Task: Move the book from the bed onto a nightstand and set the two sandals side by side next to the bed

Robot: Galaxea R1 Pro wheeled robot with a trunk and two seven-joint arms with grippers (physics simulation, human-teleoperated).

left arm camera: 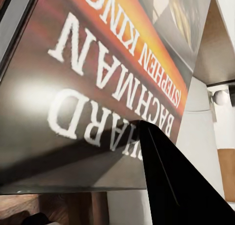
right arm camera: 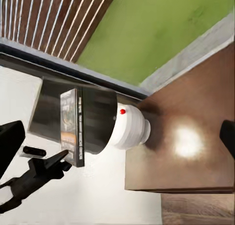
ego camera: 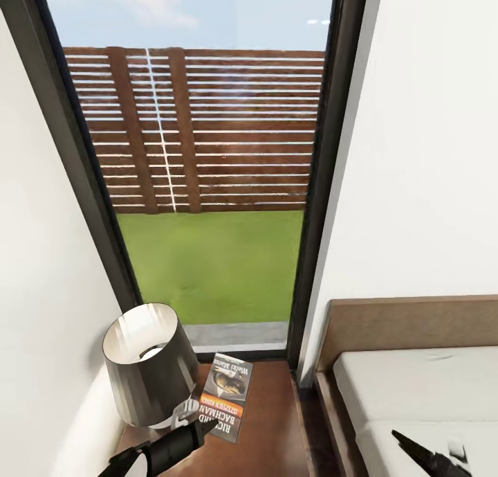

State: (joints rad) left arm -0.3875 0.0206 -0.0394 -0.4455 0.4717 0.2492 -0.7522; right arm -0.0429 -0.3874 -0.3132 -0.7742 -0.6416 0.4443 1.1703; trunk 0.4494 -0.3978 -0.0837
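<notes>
White walls (ego camera: 429, 151) are closing in a narrow corner where a tall black-framed window (ego camera: 332, 186) is looking out on grass (ego camera: 214, 262) and a slatted wooden fence (ego camera: 228, 131). Below the glass we are looking down on a reddish-brown nightstand (ego camera: 270, 428), its top catching a bright glare.

Our left gripper (ego camera: 197, 427) is reaching low over the nightstand, and the book (ego camera: 227, 396) is sitting at its tip, cover up, with the orange band and the white name "RICHARD BACHMAN" reading upside down to us. From the left wrist camera the book (left arm camera: 98, 87) is looming large and tilted, with one black finger (left arm camera: 176, 181) lying across its lower edge. From the right wrist camera we are seeing the book (right arm camera: 72, 127) edge-on, held between the thin dark fingers of the left gripper (right arm camera: 51, 165), so the left gripper is gripping the book, narrow around it. We cannot tell whether the book is touching the nightstand top (right arm camera: 186, 146) or hanging just above it.

Just beside the left gripper, toward the wall, a lamp with a dark shade (ego camera: 146, 363) is standing on a white base (right arm camera: 128, 129).

Our right gripper (ego camera: 432, 456) is hovering over the pale mattress of the bed (ego camera: 415, 387), well apart from the book. We cannot tell how wide it is standing.
</notes>
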